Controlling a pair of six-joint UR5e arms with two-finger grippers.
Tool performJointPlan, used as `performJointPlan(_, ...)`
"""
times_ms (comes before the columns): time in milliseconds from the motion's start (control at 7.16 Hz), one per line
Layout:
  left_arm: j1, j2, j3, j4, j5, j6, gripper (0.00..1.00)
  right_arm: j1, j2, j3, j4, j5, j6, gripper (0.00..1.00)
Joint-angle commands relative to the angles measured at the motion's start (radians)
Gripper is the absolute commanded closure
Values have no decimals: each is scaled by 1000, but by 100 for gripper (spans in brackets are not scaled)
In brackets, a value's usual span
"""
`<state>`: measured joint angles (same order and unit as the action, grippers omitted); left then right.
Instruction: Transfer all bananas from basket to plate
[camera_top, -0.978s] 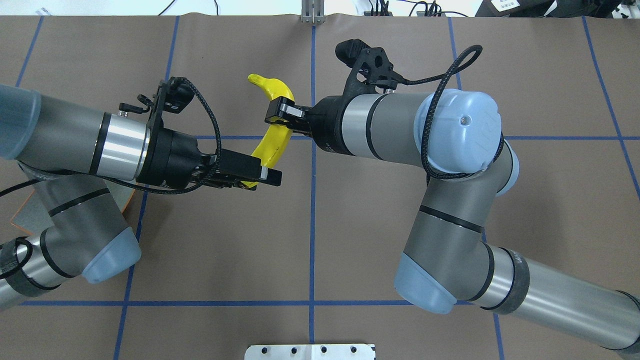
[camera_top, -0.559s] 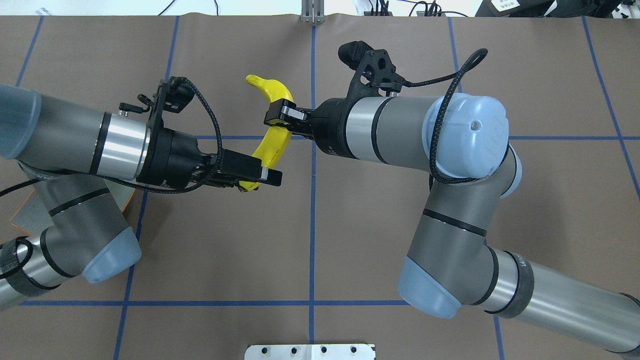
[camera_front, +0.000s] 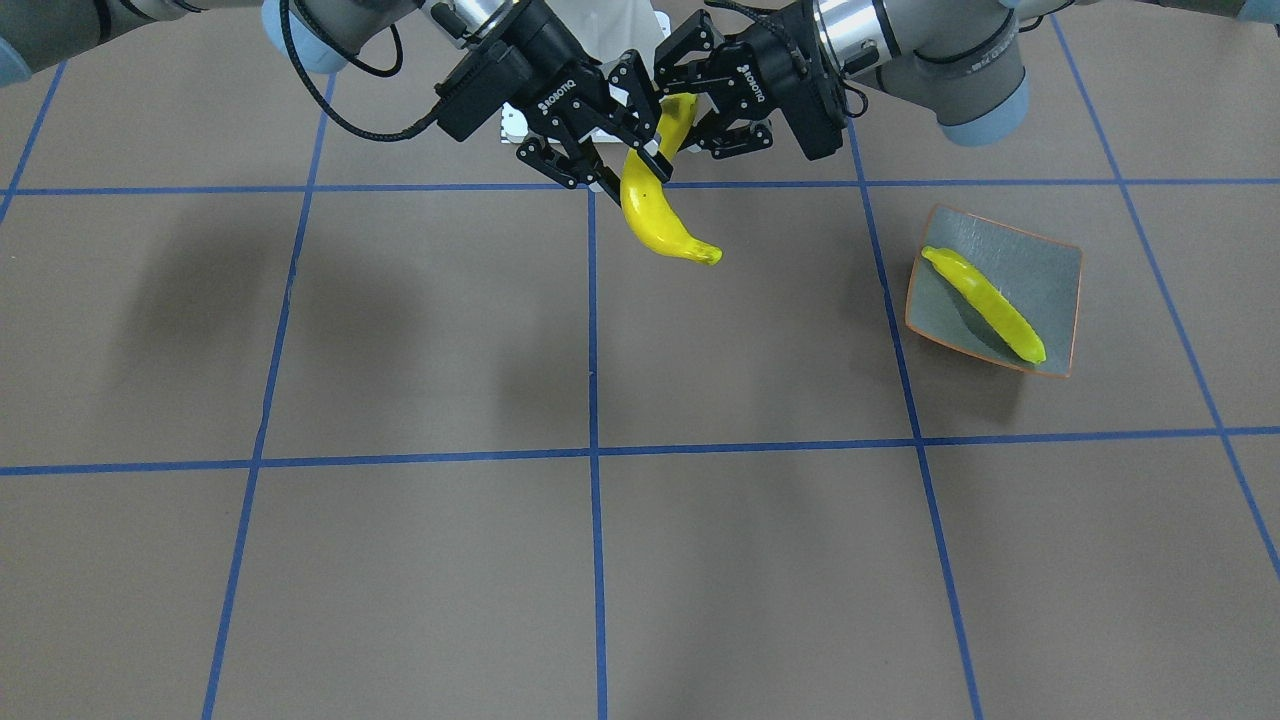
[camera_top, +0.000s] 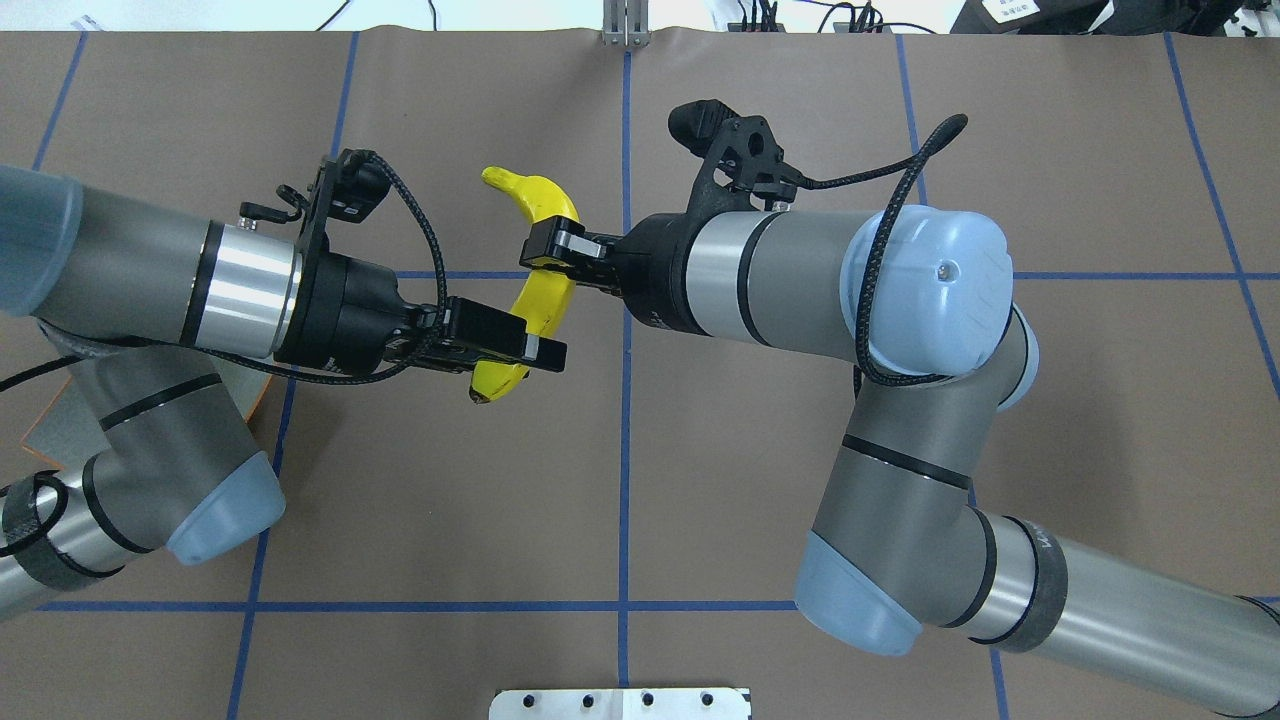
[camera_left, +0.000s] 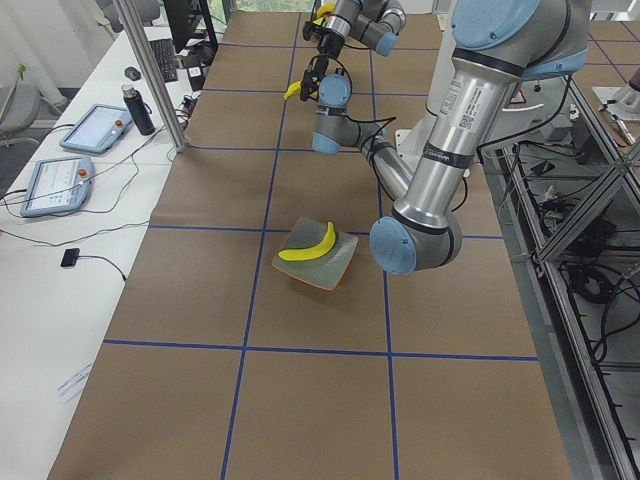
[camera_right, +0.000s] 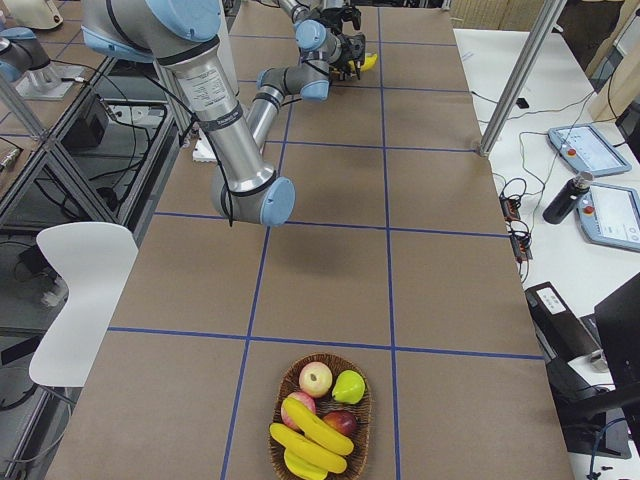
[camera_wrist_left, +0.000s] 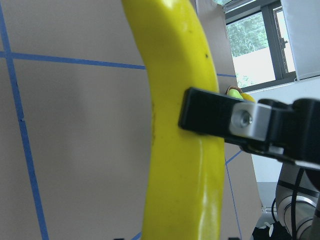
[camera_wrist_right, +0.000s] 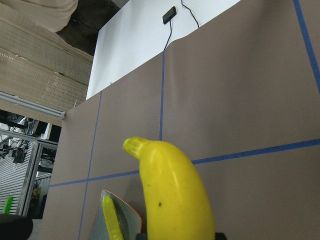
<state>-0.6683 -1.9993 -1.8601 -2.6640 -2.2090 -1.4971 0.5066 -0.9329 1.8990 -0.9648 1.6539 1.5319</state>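
Banana (camera_top: 547, 298) aloft, long axis fore-aft

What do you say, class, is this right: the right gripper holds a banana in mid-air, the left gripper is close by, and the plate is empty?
Not quite: the plate is not empty; a first banana lies on it, as the exterior front-facing view shows. The rest stands: the right gripper holds the second banana in mid-air, the left gripper close by.
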Motion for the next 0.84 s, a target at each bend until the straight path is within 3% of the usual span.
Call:
performJointPlan(0,-4,1,-1,-1,0,-2,100,-2,0,-3,0,1,-10,81)
performJointPlan(140,-4,2,-1,1,2,-14,100,-2,-3,-3,0,-17,-22,1)
performJointPlan(559,-19,17,-1,4,2,-32,100,16,-27,5,-3,-11,-33,0)
performJointPlan(699,-36,54,-2,4,0,-32,100,64,-61,15,-17,44,-68,0)
